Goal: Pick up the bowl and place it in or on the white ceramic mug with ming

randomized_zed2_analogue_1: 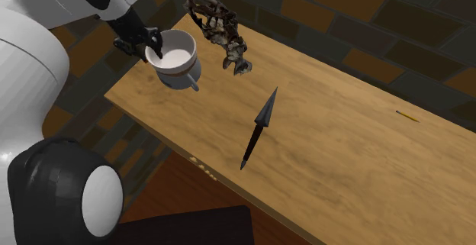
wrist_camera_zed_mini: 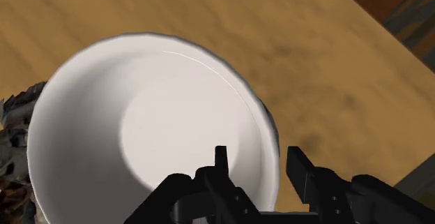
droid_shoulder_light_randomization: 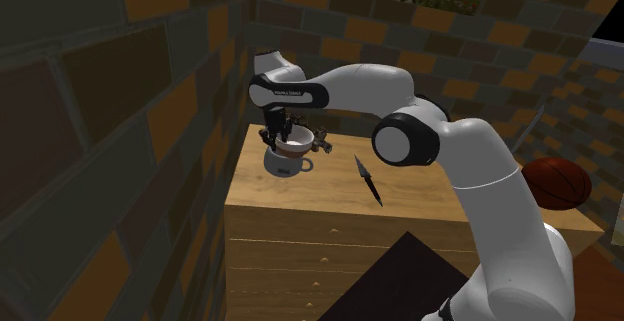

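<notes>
**Q:** Second exterior view, from the left: what is there?

**A:** The white arm (randomized_zed2_analogue_1: 30,68), and beside it the black gripper (randomized_zed2_analogue_1: 151,46), reaching down onto a white bowl (randomized_zed2_analogue_1: 174,53). The bowl looks seated on the mug (randomized_zed2_analogue_1: 186,78), whose handle (randomized_zed2_analogue_1: 196,85) pokes out below it. Both stand on the wooden table (randomized_zed2_analogue_1: 343,152), near a corner. Right of the mug comes a brown tangled object (randomized_zed2_analogue_1: 221,30), just beside it. Further right lies a dark pointed spike (randomized_zed2_analogue_1: 258,127), apart from the mug, and a pencil (randomized_zed2_analogue_1: 406,116) well away.

**Q:** Is the hand gripping the bowl?

**A:** Seemingly not. In the wrist view the fingers (wrist_camera_zed_mini: 222,167) stand apart astride the rim, one inside and one outside. White shows between the inner finger and the wall — a released hand, by my reading.

**Q:** What does the coming move hinge on?

**A:** The bowl's wall runs between the fingers, on the side of the mug away from its handle. Judging from that, the hand should rise straight along its fingers — any sideways drift could drag the bowl off the mug.
</notes>
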You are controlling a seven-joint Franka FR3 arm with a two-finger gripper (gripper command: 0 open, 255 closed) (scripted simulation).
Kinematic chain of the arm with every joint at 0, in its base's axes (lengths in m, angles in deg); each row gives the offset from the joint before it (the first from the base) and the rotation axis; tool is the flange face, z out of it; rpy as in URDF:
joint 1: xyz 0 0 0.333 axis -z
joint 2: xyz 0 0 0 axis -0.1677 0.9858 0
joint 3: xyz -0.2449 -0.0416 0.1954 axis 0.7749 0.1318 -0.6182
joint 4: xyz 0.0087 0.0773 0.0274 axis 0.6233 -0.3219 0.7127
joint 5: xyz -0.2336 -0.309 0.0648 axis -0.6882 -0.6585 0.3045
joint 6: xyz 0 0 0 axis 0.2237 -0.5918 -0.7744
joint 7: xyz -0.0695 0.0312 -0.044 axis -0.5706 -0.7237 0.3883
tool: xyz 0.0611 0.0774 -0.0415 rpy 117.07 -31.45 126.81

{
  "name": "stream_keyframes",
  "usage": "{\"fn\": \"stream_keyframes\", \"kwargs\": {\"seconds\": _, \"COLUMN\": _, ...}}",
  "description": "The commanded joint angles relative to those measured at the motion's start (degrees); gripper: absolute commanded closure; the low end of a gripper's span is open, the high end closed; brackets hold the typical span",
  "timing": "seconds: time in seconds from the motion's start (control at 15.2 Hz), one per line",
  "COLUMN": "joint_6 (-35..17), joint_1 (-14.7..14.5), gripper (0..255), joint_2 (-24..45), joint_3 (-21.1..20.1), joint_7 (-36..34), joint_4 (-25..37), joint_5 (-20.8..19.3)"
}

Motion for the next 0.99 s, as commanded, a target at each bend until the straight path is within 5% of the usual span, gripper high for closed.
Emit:
{"fn": "stream_keyframes", "kwargs": {"seconds": 0.0, "joint_6": 0.0, "joint_1": 0.0, "gripper": 0, "joint_2": 0.0, "joint_3": 0.0, "joint_7": 0.0, "joint_4": -0.1, "joint_5": 0.0}}
{"fn": "stream_keyframes", "kwargs": {"seconds": 0.26, "joint_6": 0.1, "joint_1": 0.0, "gripper": 0, "joint_2": 0.1, "joint_3": 0.0, "joint_7": 0.0, "joint_4": 0.1, "joint_5": 0.0}}
{"fn": "stream_keyframes", "kwargs": {"seconds": 0.53, "joint_6": 9.2, "joint_1": -0.8, "gripper": 0, "joint_2": 2.8, "joint_3": 0.1, "joint_7": 0.8, "joint_4": 12.0, "joint_5": 0.2}}
{"fn": "stream_keyframes", "kwargs": {"seconds": 0.92, "joint_6": 9.2, "joint_1": -0.8, "gripper": 0, "joint_2": 2.8, "joint_3": 0.1, "joint_7": 0.8, "joint_4": 12.0, "joint_5": 0.2}}
